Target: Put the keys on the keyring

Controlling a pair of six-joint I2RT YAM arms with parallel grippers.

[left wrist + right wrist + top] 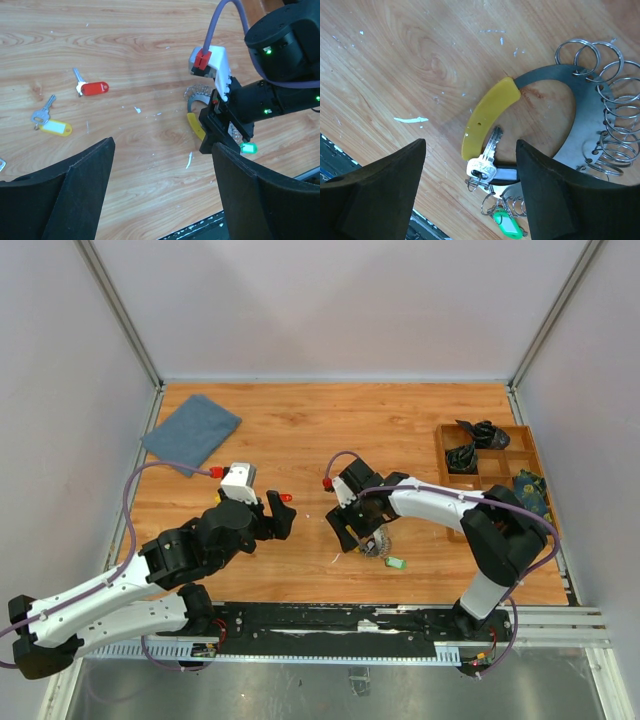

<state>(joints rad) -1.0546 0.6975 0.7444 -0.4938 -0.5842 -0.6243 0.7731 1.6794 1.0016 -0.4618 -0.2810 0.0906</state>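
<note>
Hovering low over the table [300, 430], the right gripper [470, 142] is spread, with nothing pinched. The keyring [572, 95] lies flat on the wood beneath it, its yellow segment [485, 117] between the two fingers and clear of both. One silver key [487, 152] and a green tag [507, 222] sit at the ring's near end; split rings [612, 107] line its grey arc. The left gripper [162, 145] is likewise spread and empty, apart from the ring. A red-tagged key [92, 88] and a yellow-tagged key [52, 126] lie loose on the wood, well apart from the ring.
</note>
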